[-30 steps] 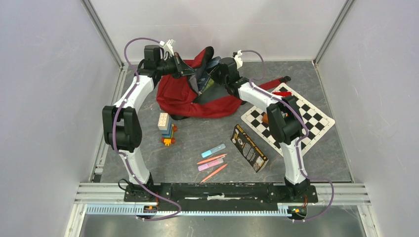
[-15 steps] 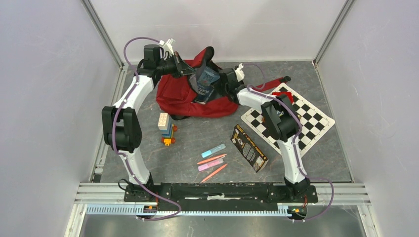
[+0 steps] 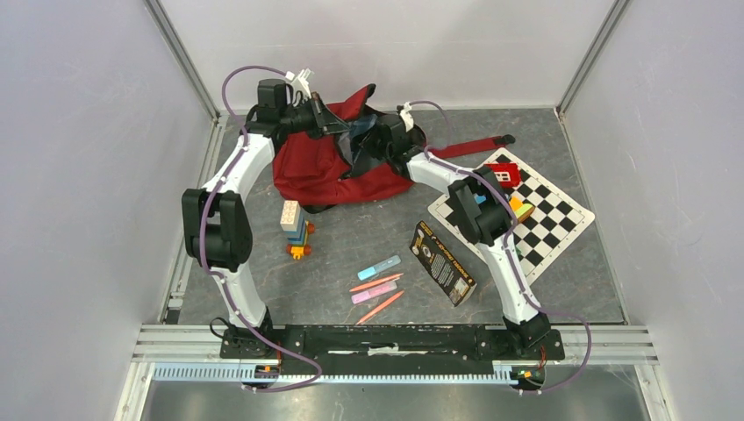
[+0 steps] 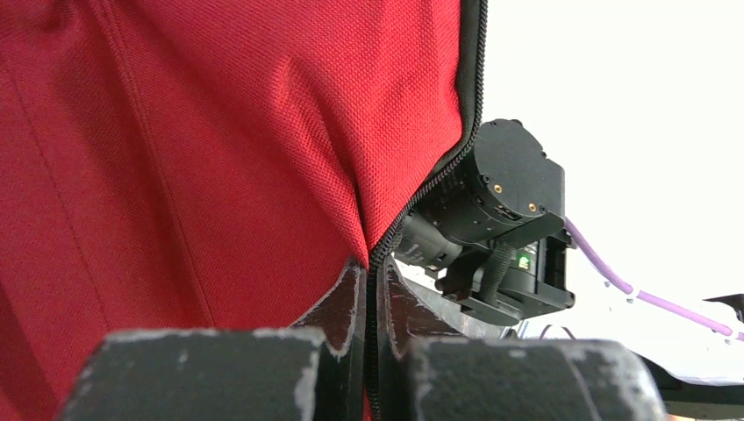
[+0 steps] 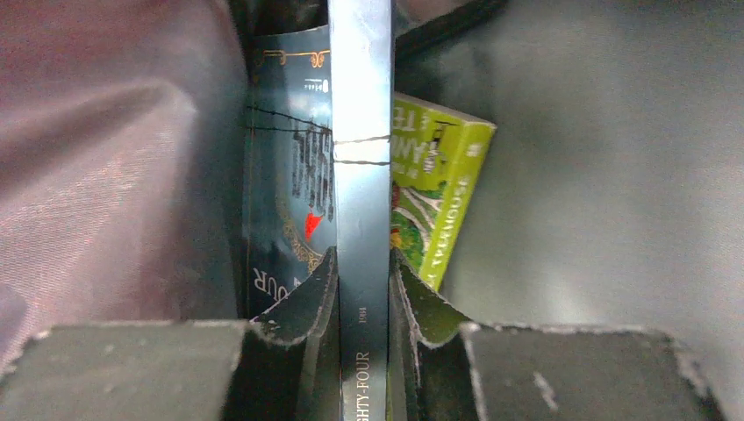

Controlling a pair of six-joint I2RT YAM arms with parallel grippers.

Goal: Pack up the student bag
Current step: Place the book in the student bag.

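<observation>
Between the left jaws, pressed shut, runs the black zip edge (image 4: 472, 61) of the student bag (image 4: 219, 132), pinched so that the mouth is lifted and held wide. Red fabric fills everything to their left. Just to their right sits the right arm's wrist (image 4: 500, 210), reaching into that opening.

Between the right jaws, clamped on its spine, stands a blue-grey book (image 5: 360, 132), upright and edge-on, probably so it slides down inside the bag. Beyond them to the right leans a green book (image 5: 434, 193), already packed, and grey lining (image 5: 597, 175) closes in on both sides.

Farther out, the bag lies at the far end of the worktop (image 3: 351, 237). A chessboard (image 3: 553, 210), a black box (image 3: 443, 263), some pens (image 3: 377, 281) and a block tower (image 3: 294, 228) lie unpacked nearer the bases.
</observation>
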